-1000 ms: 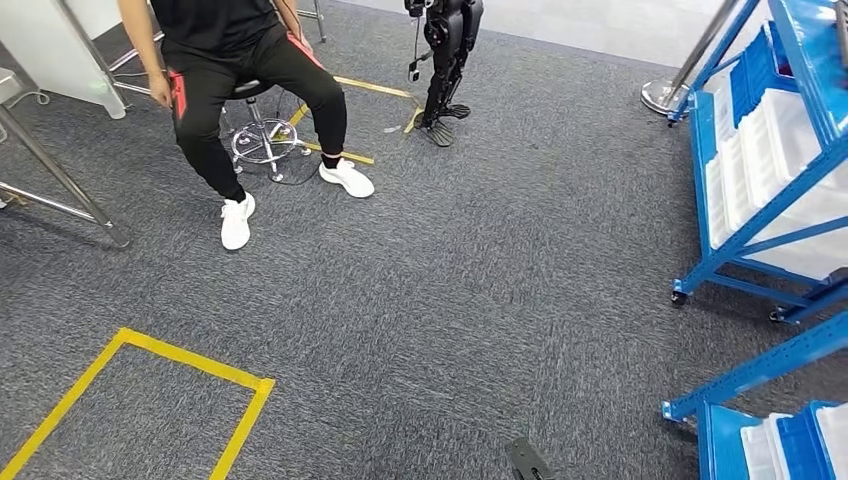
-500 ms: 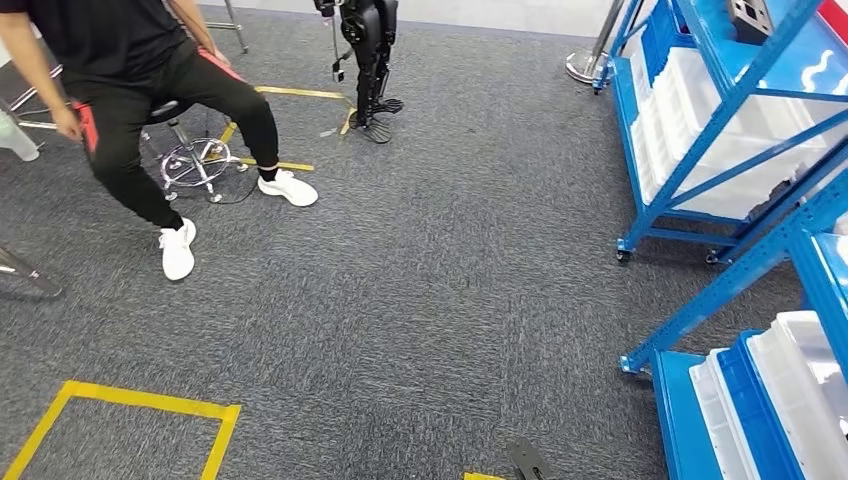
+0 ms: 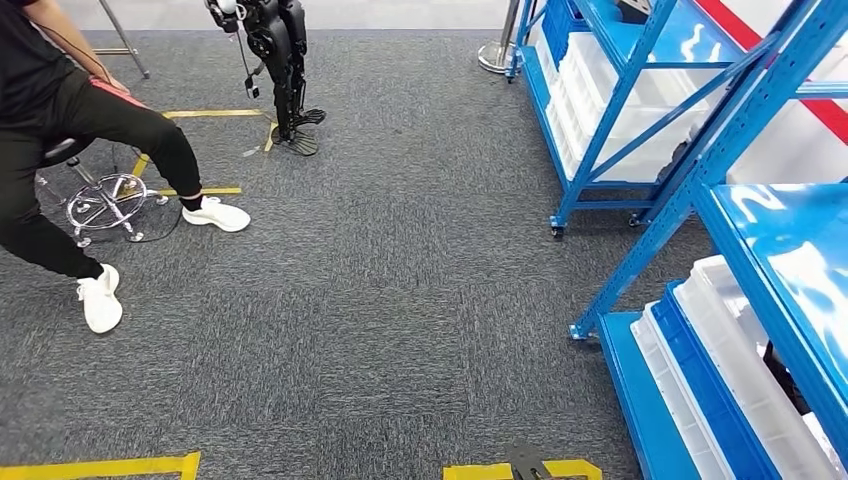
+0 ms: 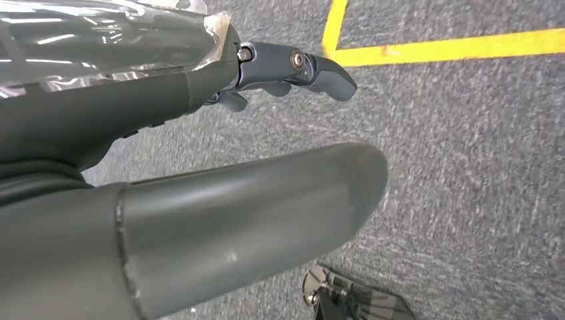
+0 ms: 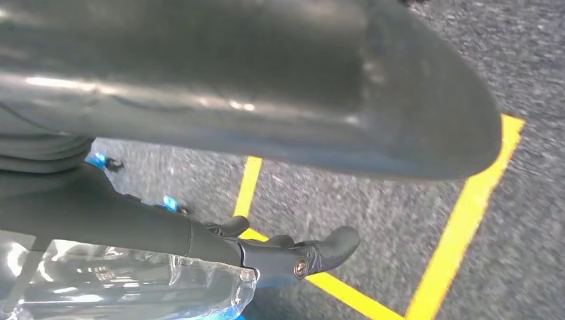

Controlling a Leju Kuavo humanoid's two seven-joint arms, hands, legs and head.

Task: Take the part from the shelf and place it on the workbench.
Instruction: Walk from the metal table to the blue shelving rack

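Blue steel shelving (image 3: 640, 120) along the right side, white bins (image 3: 610, 95) on the lower tier, a dark part (image 3: 630, 10) just visible on the far rack's upper shelf at the frame's top edge. Grey carpet (image 3: 400, 280) crossed by yellow tape (image 3: 100, 466). Seated person (image 3: 70, 130) on a stool at left; black robot legs (image 3: 282, 60) standing beyond. Left hand (image 4: 220, 167) hanging over carpet, fingers (image 4: 300, 67) apart, holding nothing. Right hand (image 5: 253, 133) likewise over yellow tape, fingers (image 5: 313, 257) spread and empty.

Empty left hand (image 4: 220, 167), fingers (image 4: 313, 67) apart, above grey carpet (image 4: 466, 167) with yellow tape (image 4: 453, 48).
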